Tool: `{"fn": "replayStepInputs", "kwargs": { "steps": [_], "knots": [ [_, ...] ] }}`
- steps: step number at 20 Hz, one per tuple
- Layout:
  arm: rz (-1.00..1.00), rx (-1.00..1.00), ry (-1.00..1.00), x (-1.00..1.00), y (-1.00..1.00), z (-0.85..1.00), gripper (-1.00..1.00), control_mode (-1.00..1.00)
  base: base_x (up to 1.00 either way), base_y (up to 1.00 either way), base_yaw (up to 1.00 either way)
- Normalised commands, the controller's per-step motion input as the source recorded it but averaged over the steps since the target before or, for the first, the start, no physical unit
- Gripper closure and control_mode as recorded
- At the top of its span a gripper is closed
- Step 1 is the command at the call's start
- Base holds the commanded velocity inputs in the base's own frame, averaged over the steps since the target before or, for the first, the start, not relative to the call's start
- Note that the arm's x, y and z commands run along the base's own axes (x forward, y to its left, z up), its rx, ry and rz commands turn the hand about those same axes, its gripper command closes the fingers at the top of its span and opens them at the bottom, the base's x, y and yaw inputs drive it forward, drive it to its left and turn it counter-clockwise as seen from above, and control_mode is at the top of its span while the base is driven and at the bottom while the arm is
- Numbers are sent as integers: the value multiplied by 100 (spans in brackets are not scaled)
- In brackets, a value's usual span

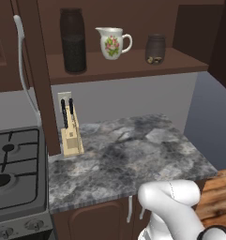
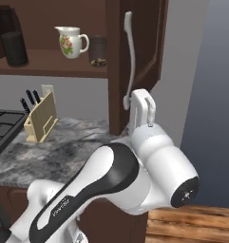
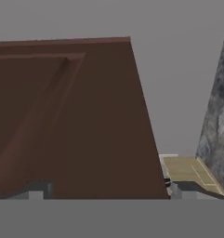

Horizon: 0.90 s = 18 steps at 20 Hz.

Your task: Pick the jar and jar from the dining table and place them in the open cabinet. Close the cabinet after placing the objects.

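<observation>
With both jars on the cabinet shelf (image 1: 133, 65) at upper frame, the gripper (image 3: 104, 190) spreads wide, empty, straddling the door (image 3: 76, 121) to shut it.

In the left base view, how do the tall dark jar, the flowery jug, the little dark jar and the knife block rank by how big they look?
1. Tall dark jar
2. Knife block, close behind; it stands nearer the camera, so this order is unsure
3. Flowery jug
4. Little dark jar

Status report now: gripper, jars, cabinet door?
Gripper open, at the right door, holding nothing. Tall jar and short jar on the shelf beside a jug. Cabinet not yet closed.
</observation>
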Motion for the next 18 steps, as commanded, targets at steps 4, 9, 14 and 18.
{"fn": "replayStepInputs", "kwargs": {
  "steps": [4,9,14,18],
  "knots": [
    [0,-10,0,0,41,12,-100,-100,0,0,0],
    [0,-7,0,4,46,10,-100,-100,0,0,0],
    [0,-9,-1,7,50,9,-100,-100,0,0,0],
    [0,-10,-1,10,52,6,-100,-100,0,0,0]
  ]
}}
